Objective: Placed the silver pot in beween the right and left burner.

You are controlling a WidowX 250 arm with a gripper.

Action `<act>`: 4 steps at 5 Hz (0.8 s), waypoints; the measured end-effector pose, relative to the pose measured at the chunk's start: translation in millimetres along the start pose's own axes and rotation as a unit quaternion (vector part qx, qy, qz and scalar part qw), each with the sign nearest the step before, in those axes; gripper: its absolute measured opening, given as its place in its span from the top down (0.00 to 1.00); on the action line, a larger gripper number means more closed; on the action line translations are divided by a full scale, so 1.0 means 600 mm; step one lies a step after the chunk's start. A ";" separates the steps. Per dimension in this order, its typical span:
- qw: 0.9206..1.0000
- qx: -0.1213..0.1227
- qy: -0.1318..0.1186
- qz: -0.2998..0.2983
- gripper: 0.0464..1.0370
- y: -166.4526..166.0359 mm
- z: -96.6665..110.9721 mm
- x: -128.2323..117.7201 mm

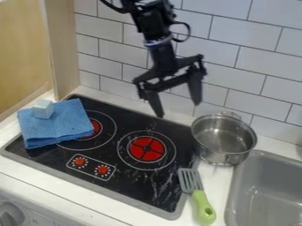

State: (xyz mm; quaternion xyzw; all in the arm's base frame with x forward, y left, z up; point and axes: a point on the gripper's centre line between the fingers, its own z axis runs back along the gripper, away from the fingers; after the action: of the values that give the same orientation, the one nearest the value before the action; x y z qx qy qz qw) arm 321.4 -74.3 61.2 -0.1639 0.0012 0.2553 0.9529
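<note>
Claw (178,110) hangs spread before white wall tiles (247,57), above a black cooktop (138,183) with 2 red-centered burners (154,155); the silver pot (221,136) sits lower right of it, beside the cooktop.

A block (43,109) is sitting on the cloth (65,128), which is partly covering the left burner (96,126); the pot (230,152) is standing right of the right burner (147,149), behind the spatula (203,207) lying left of the sink (259,170)
</note>
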 end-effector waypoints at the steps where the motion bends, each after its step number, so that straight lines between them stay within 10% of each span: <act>1: 1.000 -0.012 -0.014 -0.017 0.04 -0.011 -0.015 0.007; 4: 0.999 -0.032 0.013 -0.040 0.04 -0.022 -0.073 0.024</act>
State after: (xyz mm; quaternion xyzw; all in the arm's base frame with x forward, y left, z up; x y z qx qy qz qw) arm 343.8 -91.4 22.8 -0.1980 -0.0014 0.2143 0.9565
